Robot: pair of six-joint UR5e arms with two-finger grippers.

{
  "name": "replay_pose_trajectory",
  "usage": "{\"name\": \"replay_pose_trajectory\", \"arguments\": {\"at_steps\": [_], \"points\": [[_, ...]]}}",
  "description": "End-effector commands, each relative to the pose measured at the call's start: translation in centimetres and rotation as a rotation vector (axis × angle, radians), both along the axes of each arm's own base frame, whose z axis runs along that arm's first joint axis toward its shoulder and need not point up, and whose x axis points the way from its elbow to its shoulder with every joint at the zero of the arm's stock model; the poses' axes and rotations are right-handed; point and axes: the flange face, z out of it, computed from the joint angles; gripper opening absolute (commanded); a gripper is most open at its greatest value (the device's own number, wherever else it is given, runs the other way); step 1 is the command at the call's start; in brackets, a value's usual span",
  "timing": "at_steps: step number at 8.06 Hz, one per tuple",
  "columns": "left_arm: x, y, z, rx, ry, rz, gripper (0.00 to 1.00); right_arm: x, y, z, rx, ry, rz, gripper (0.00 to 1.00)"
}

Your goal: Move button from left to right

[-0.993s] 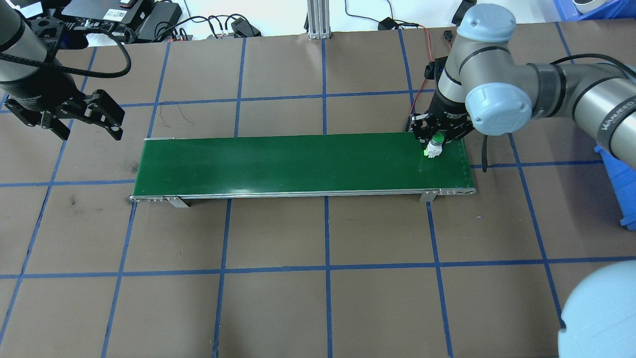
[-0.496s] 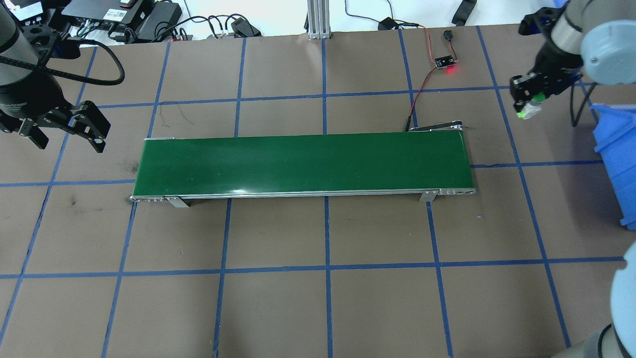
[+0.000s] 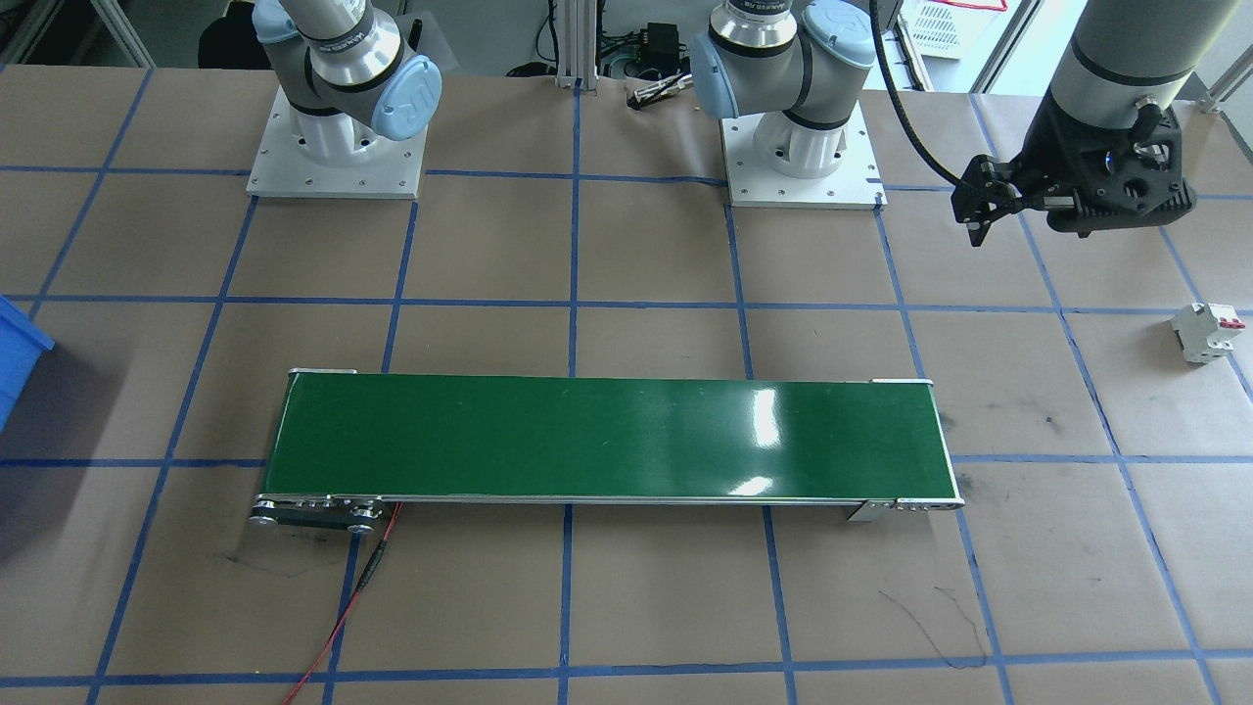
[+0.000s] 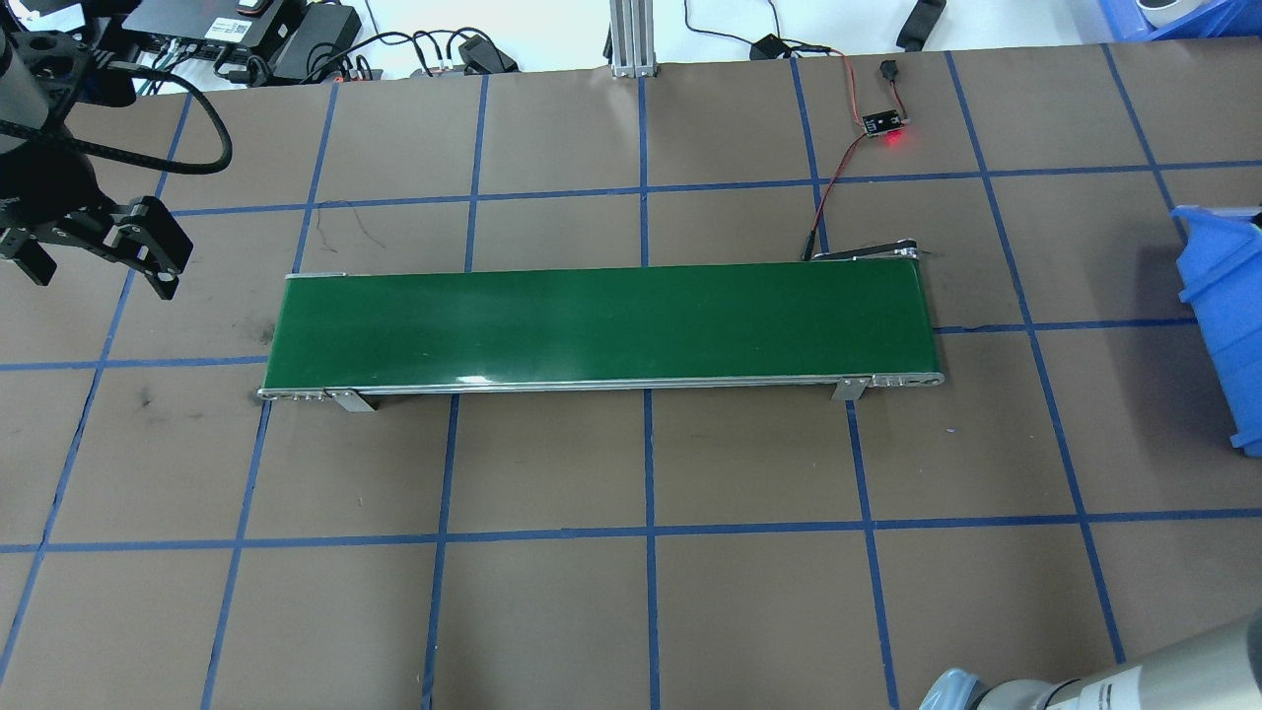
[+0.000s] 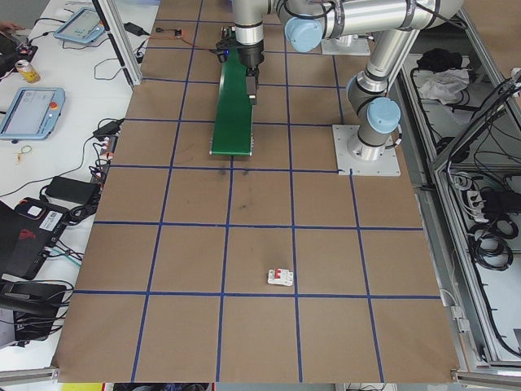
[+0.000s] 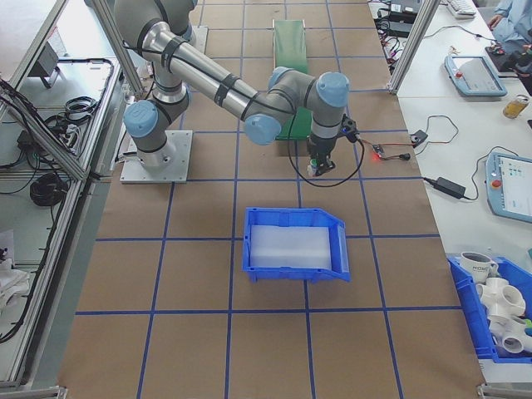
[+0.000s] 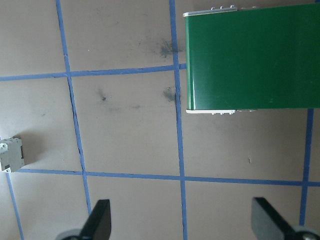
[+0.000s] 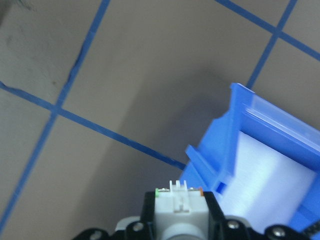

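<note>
The button (image 8: 180, 202) shows from its base side in the right wrist view, a white-grey body with green and orange edges, and my right gripper (image 8: 180, 212) is shut on it. It hangs above the brown table just beside the blue bin (image 8: 265, 155). In the exterior right view my right gripper (image 6: 319, 164) is just beyond the bin (image 6: 295, 241). The overhead view does not show this gripper. My left gripper (image 4: 99, 268) stands open and empty off the left end of the green conveyor belt (image 4: 601, 320). Its open fingers (image 7: 100, 220) frame bare table.
A white circuit breaker with a red top (image 3: 1206, 333) lies on the table on my far left and also shows as the breaker (image 7: 10, 154). A small board with a red light (image 4: 884, 125) and wires sits behind the belt's right end. The right arm's elbow (image 4: 1085, 685) fills the bottom right corner.
The right gripper lifted the button off the belt's right end and carried it right, out of the overhead view, to the blue bin. The left gripper drifted left, staying open.
</note>
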Motion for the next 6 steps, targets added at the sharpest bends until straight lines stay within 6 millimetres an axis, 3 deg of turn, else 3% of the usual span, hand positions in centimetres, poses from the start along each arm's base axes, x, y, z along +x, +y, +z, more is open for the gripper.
{"name": "replay_pose_trajectory", "arguments": {"at_steps": [1, 2, 4, 5, 6], "points": [[-0.5, 0.3, 0.7, -0.015, -0.002, -0.008, 1.00, -11.3, 3.5, -3.6, 0.003, 0.059, 0.285, 0.14], [-0.7, 1.1, 1.8, -0.036, -0.013, -0.010, 1.00, -13.4, 3.0, -6.8, 0.014, 0.078, 0.447, 0.15], [-1.9, 1.1, 1.7, -0.051, 0.039, -0.029, 1.00, -14.2, 2.6, -11.7, 0.056, 0.035, 0.698, 0.29], [-3.1, 1.2, 1.8, -0.065, 0.075, -0.033, 1.00, -14.3, 2.5, -13.6, 0.069, 0.018, 0.768, 0.40], [-3.5, 1.3, 2.0, -0.070, 0.081, -0.037, 1.00, -14.3, 2.5, -13.9, 0.070, 0.021, 0.779, 0.54]]}}
